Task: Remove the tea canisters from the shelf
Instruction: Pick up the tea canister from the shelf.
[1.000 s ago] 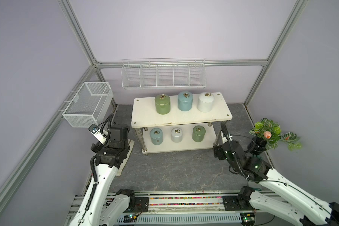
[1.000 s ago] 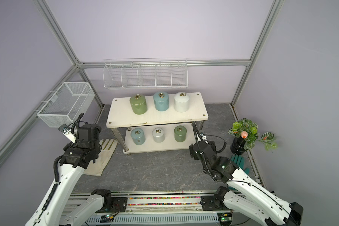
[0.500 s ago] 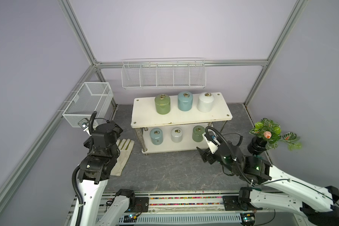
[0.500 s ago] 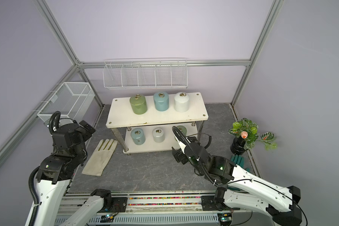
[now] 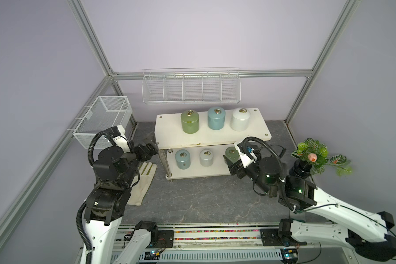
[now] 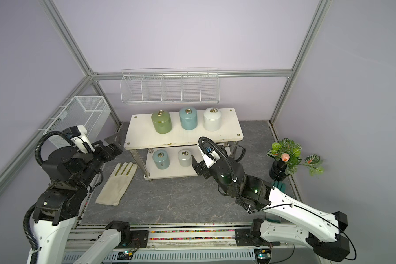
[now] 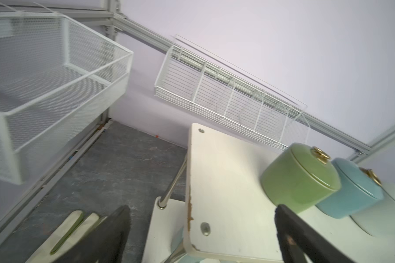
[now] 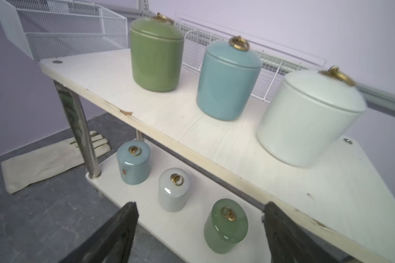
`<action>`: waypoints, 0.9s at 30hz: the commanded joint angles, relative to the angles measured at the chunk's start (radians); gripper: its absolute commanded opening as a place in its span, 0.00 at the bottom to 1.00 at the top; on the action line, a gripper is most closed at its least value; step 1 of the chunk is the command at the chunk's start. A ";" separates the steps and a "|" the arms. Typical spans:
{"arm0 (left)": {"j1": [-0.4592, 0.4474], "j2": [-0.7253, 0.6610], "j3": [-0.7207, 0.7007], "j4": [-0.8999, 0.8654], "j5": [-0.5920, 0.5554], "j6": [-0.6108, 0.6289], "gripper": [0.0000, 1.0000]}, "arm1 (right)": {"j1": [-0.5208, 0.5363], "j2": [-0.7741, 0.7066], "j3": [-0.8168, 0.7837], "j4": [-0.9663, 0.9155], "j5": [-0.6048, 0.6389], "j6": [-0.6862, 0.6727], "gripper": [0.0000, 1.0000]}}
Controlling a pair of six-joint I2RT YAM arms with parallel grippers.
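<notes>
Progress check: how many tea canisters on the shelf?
6. Top tier: green canister, blue canister, white canister. Lower tier: blue one, white one, green one partly behind right gripper.

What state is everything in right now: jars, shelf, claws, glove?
Upper green jar: upright, lid on.
Upper blue jar: upright, lid on.
Upper white jar: upright, lid on.
Lower blue jar: upright, lid on.
Lower white jar: upright, lid on.
Lower green jar: upright, lid on, untouched.
Shelf: standing, holding all six jars.
Left gripper: open, empty.
Right gripper: open, empty.
Glove: lying flat.
</notes>
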 commanded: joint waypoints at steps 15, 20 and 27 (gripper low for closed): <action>-0.003 0.030 -0.086 0.206 0.294 0.071 1.00 | -0.451 0.022 0.076 0.001 -0.473 0.067 0.89; -0.003 0.039 -0.116 0.244 0.311 0.065 1.00 | -0.495 0.027 0.010 0.094 -0.582 0.091 0.89; -0.003 0.044 -0.156 0.295 0.327 0.054 1.00 | -0.547 0.110 -0.008 0.209 -0.635 0.117 0.89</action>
